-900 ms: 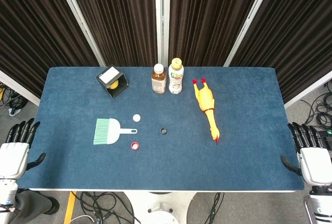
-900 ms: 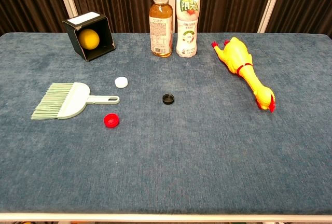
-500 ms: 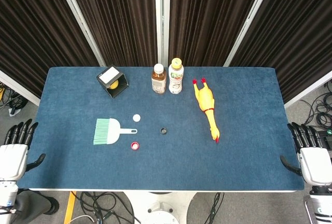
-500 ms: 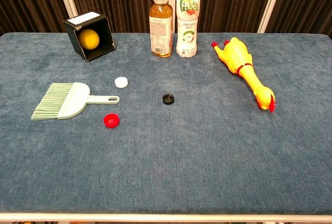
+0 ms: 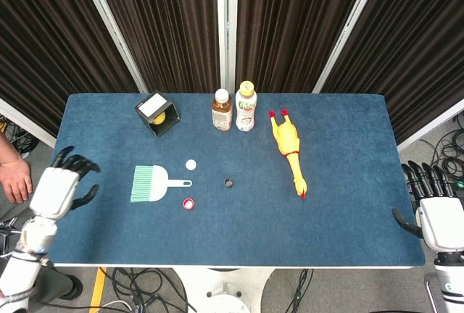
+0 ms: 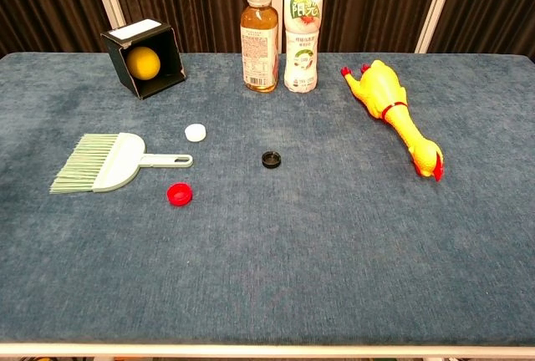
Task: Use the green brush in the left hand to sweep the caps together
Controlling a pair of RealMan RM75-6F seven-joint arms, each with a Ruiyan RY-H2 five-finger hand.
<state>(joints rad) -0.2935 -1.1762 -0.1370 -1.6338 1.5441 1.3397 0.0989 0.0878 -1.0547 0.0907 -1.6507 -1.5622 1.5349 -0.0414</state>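
Note:
The green brush [image 5: 151, 183] [image 6: 109, 161] lies flat on the blue table, bristles to the left and handle to the right. Three caps lie near it: a white cap [image 5: 191, 164] [image 6: 196, 133] above the handle, a red cap [image 5: 189, 203] [image 6: 179, 195] below it, and a black cap [image 5: 228, 182] [image 6: 271, 159] further right. My left hand [image 5: 61, 188] hovers over the table's left edge, left of the brush, fingers spread and empty. My right hand [image 5: 433, 214] hangs beside the table's right edge, open and empty. Neither hand shows in the chest view.
At the back stand a black box [image 5: 158, 114] holding a yellow ball [image 6: 143, 62], a brown bottle [image 5: 222, 110] and a white bottle [image 5: 246, 106]. A yellow rubber chicken [image 5: 289, 149] lies on the right. A person's hand [image 5: 16, 177] shows at the far left.
My left hand has risen from beside the table's front-left corner to over its left edge, nearer the brush. A person's hand has appeared at the left. The objects have not moved.

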